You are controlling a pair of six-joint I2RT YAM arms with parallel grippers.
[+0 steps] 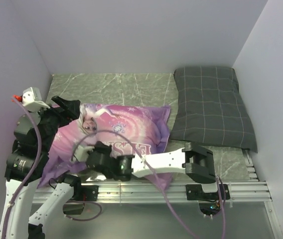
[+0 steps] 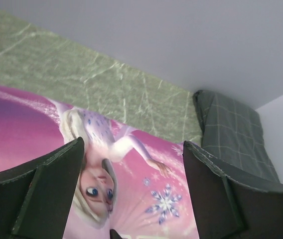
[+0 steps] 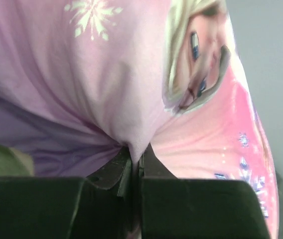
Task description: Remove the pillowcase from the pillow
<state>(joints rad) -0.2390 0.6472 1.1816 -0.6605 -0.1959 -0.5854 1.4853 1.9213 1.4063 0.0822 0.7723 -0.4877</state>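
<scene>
The pink-purple pillowcase [image 1: 131,127] with the cartoon girl lies limp on the table's left half. No pillow is inside it. My right gripper [image 1: 87,153] reaches across to the case. In the right wrist view it [image 3: 135,152] is shut on a pinched fold of the pillowcase [image 3: 106,74]. My left gripper [image 1: 74,110] is at the case's left end. In the left wrist view it [image 2: 133,149] stands open, its two fingers wide apart above the printed girl on the pillowcase [image 2: 146,199], with nothing gripped.
A dark grey checked pillow [image 1: 211,107] lies at the back right, also in the left wrist view as the grey pillow [image 2: 231,134]. Pale walls close in the green marbled table [image 1: 116,87] on three sides. A metal rail [image 1: 241,189] runs along the near edge.
</scene>
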